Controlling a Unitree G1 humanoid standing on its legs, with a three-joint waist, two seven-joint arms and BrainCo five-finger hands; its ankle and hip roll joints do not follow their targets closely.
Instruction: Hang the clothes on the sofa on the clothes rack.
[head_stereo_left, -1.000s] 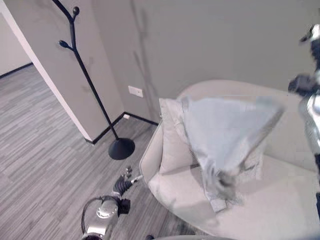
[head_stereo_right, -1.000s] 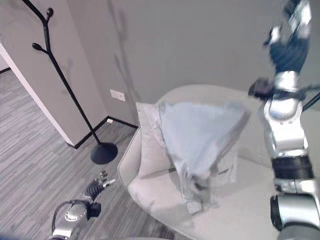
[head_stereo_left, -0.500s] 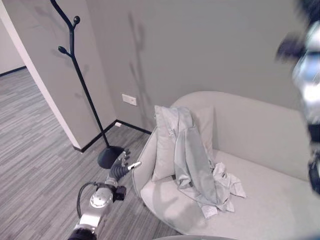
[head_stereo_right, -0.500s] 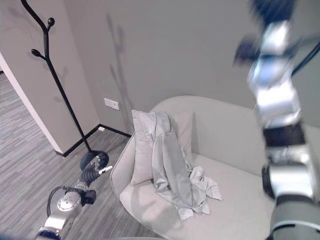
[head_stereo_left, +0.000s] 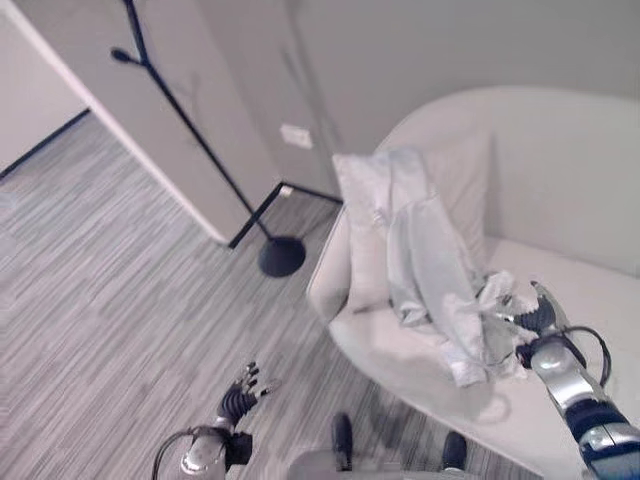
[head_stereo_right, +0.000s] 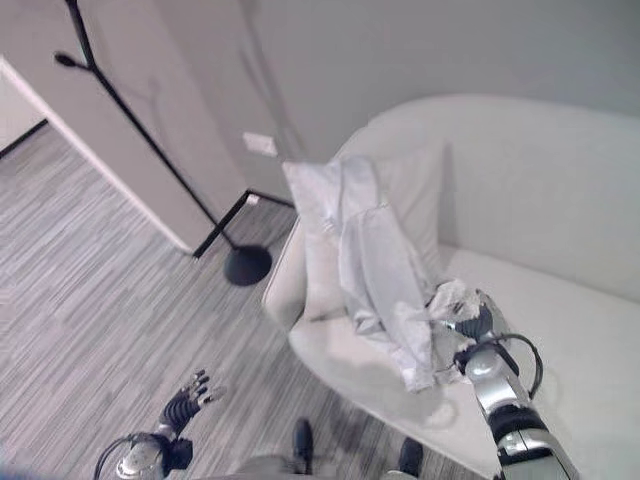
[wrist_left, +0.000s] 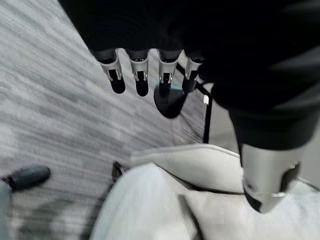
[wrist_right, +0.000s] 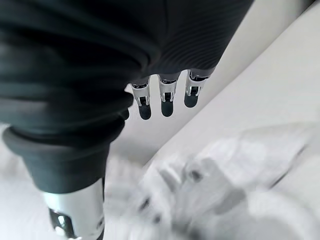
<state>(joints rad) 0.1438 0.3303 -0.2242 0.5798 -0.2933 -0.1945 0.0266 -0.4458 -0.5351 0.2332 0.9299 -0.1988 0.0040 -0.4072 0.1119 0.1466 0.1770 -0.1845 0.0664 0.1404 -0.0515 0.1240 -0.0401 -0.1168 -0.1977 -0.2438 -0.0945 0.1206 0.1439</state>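
Observation:
A pale grey garment (head_stereo_left: 430, 262) hangs over a cushion (head_stereo_left: 362, 235) at the left end of the cream sofa (head_stereo_left: 570, 190), its crumpled lower end lying on the seat. My right hand (head_stereo_left: 538, 318) is low over the seat beside that crumpled end (wrist_right: 210, 190), fingers (wrist_right: 167, 102) straight and open; I cannot tell whether it touches the cloth. The black clothes rack (head_stereo_left: 190, 110) stands left of the sofa on a round base (head_stereo_left: 282, 256). My left hand (head_stereo_left: 240, 392) hangs open above the floor, holding nothing, with the rack base (wrist_left: 170, 102) showing beyond its fingers (wrist_left: 141, 80).
A wall corner with dark skirting (head_stereo_left: 240, 235) juts out just behind the rack. Grey plank flooring (head_stereo_left: 110, 300) runs between me, the rack and the sofa's curved front edge (head_stereo_left: 400, 375). A white wall socket (head_stereo_left: 296, 135) sits low on the wall.
The garment, spread in the air a second ago, has dropped onto the cushion. My right arm came down from overhead to the seat beside it. The camera tipped downward and my left hand moved a little sideways.

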